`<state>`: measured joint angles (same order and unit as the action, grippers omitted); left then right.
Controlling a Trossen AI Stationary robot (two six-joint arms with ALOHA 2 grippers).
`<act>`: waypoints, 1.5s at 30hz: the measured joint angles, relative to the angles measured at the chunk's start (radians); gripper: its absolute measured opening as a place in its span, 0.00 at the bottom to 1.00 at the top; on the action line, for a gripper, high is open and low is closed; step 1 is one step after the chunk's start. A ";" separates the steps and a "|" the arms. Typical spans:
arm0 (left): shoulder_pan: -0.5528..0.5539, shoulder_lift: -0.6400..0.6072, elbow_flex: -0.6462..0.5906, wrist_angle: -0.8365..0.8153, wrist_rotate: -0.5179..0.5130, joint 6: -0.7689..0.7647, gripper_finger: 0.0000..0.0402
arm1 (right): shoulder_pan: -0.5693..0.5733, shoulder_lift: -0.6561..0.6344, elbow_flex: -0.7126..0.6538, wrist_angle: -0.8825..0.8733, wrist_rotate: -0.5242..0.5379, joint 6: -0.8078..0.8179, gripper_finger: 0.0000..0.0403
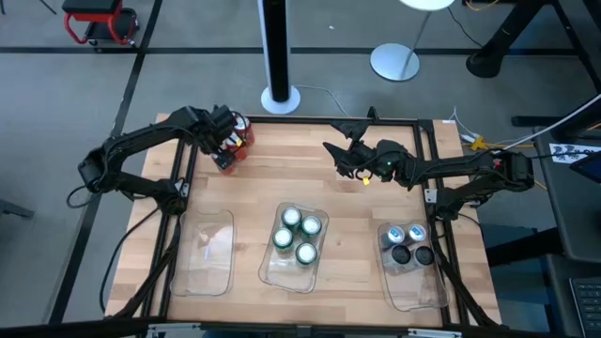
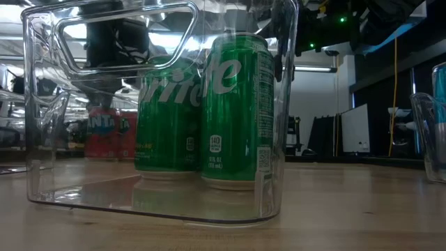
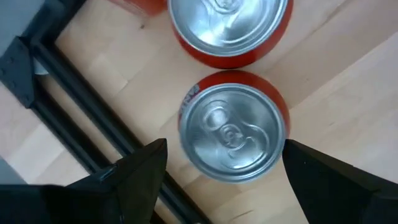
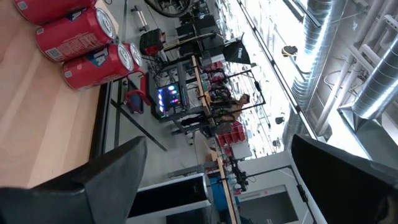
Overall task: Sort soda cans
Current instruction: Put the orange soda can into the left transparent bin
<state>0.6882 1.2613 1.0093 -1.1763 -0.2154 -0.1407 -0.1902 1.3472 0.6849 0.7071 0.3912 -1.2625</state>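
Red soda cans (image 1: 237,141) stand upright at the table's far left. My left gripper (image 1: 225,152) hangs over them, pointing down and open. In the left wrist view its fingers stand on either side of one red can (image 3: 231,134), with a gap on one side; a second red can (image 3: 227,25) stands just beyond. Several green cans (image 1: 296,237) stand in the middle clear tray (image 1: 272,270). Silver-blue and dark cans (image 1: 408,244) stand in the right tray (image 1: 418,291). My right gripper (image 1: 340,136) waits open and level over the table's far middle, holding nothing.
A clear tray (image 1: 207,252) with nothing in it stands near the front left. A dark metal frame (image 1: 178,202) runs along the table's edges, close beside the red cans (image 4: 81,37). Bare wood lies between the far cans and the trays.
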 joint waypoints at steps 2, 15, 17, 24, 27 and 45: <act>0.003 0.000 -0.016 0.024 0.042 0.005 0.77 | 0.000 0.000 0.000 0.000 0.000 0.000 0.99; 0.028 -0.001 -0.058 0.111 0.052 0.033 0.77 | 0.000 0.000 0.000 0.000 0.000 0.000 0.99; 0.028 0.004 -0.058 0.112 0.054 0.032 0.77 | 0.000 0.000 0.000 0.000 0.000 0.000 0.99; 0.028 0.008 -0.058 0.109 0.052 0.034 0.77 | 0.000 0.000 0.000 0.000 0.000 0.000 0.99; 0.027 0.008 -0.058 0.110 0.052 0.029 0.77 | 0.000 0.000 0.000 0.000 0.000 0.000 0.99; 0.027 0.012 -0.061 0.121 0.056 0.016 0.97 | 0.000 0.000 0.000 -0.001 0.000 0.000 0.99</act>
<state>0.7155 1.2735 0.9478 -1.0551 -0.1590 -0.1251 -0.1902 1.3472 0.6849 0.7063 0.3912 -1.2629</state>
